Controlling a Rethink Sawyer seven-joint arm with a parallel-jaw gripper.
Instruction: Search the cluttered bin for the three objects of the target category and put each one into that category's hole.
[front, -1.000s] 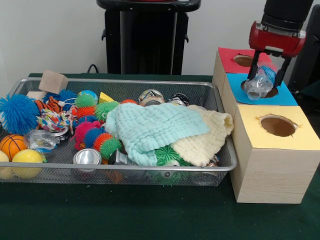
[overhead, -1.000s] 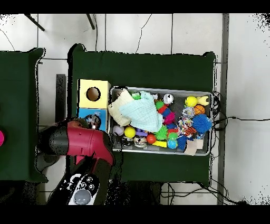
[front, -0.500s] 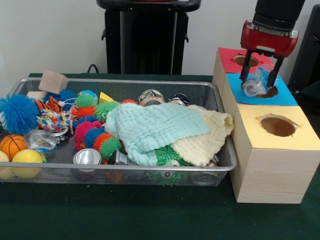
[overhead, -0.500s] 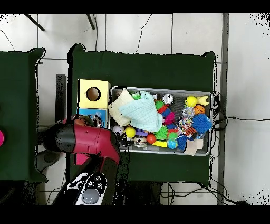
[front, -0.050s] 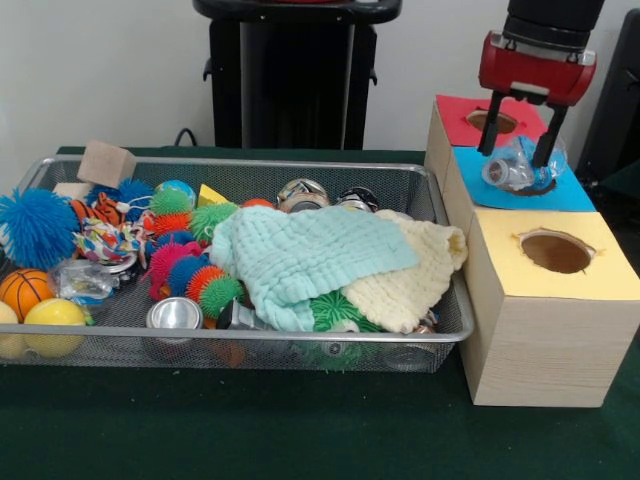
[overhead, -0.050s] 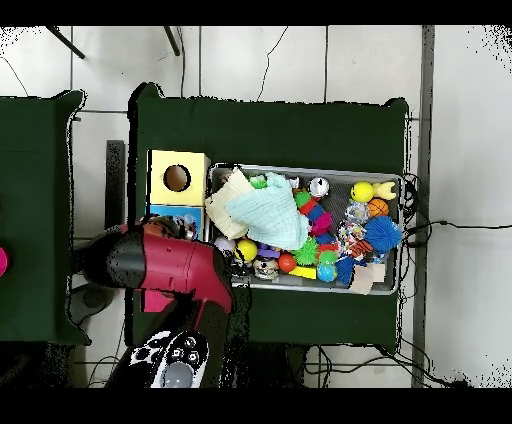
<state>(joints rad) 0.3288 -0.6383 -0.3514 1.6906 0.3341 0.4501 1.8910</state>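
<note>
My gripper (front, -0.050s: 518, 152) hangs over the blue-topped section of the wooden sorting box (front, -0.050s: 562, 192), my two dark fingers (front, -0.050s: 489, 127) standing either side of the crumpled clear plastic bottle (front, -0.050s: 513, 170). The bottle lies on its side across the round hole in the blue panel (front, -0.050s: 538, 186), its cap end pointing left and its body partly over the opening. I judge my fingers spread and no longer pinching it, though the far one is close against the plastic and I cannot be sure it is clear. In the overhead view my red arm (overhead, -0.050s: 160, 265) covers part of the blue section, so the front view is mostly what I have to go on.

The step in hand is getting this bottle down the blue hole. It looks perched rather than dropped, so I should rise straight up without dragging a finger against it, or I may flick it off the box to the right. If it stays bridged across the rim, a gentle downward nudge on the end over the opening should tip it in; a sideways shove would roll it toward the yellow-topped section (front, -0.050s: 550, 270) just nearer.

After that, the silver wire mesh bin (front, -0.050s: 455, 330) on the left needs searching. The pale green knitted cloth (front, -0.050s: 300, 255) and cream knitted cloth (front, -0.050s: 410, 285) cover much of its right half and may hide more.
</note>
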